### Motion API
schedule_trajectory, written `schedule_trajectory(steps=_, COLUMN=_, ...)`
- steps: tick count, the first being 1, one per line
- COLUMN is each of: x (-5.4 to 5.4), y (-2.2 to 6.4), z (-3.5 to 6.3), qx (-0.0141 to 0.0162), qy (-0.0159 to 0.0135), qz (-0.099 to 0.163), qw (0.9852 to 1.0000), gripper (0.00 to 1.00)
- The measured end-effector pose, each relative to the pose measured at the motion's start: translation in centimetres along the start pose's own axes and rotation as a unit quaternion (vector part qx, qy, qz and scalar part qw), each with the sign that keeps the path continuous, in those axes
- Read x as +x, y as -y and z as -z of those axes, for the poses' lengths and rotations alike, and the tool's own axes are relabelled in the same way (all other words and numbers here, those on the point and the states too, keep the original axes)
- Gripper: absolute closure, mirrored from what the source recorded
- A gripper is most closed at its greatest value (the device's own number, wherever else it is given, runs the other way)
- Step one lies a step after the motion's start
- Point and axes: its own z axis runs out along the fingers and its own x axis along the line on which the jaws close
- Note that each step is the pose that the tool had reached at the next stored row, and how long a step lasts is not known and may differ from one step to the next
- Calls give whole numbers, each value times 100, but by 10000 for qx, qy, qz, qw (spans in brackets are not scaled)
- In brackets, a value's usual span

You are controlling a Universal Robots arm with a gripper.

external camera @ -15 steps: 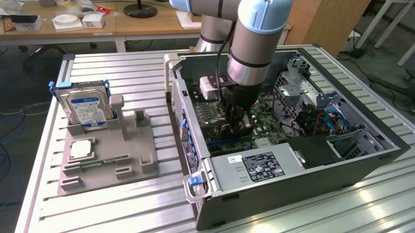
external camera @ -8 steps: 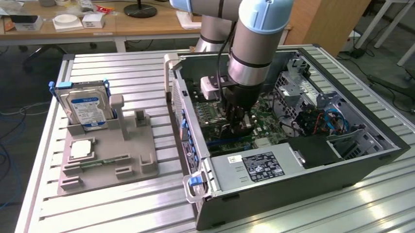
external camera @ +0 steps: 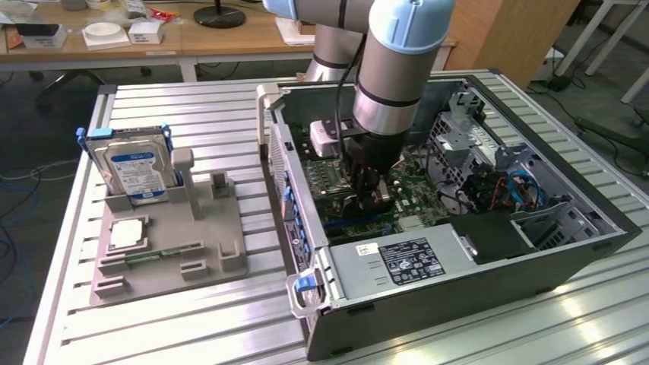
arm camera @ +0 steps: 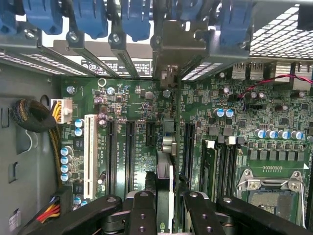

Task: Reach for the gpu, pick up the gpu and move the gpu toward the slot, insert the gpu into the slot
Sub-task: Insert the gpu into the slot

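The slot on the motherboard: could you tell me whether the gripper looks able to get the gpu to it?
Probably yes: the gripper holds the gpu edge-on just over the motherboard, nothing lies between, though the card itself hides the slot beneath.

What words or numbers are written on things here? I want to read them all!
None can be read.
Hard drive: blue and white label, print too small.
Power supply box: black sticker with white print, too blurred.
Motherboard: tiny white markings, not readable.
White sticker behind the brackets: blurred.
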Motion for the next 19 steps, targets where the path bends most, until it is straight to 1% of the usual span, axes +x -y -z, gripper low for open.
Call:
schedule_trajectory(steps=10, x=0, y=11, z=-2, qx=0, qy=1, qz=0, qw=10000, gripper=73)
schedule_trajectory(steps=13, x=-26, y=14, z=-1, qx=-1, qy=-4, qz=0, qw=10000, gripper=73)
schedule_trajectory(steps=19, x=-29, y=14, z=-3, qx=0, qy=0, qz=0, qw=10000, gripper=73)
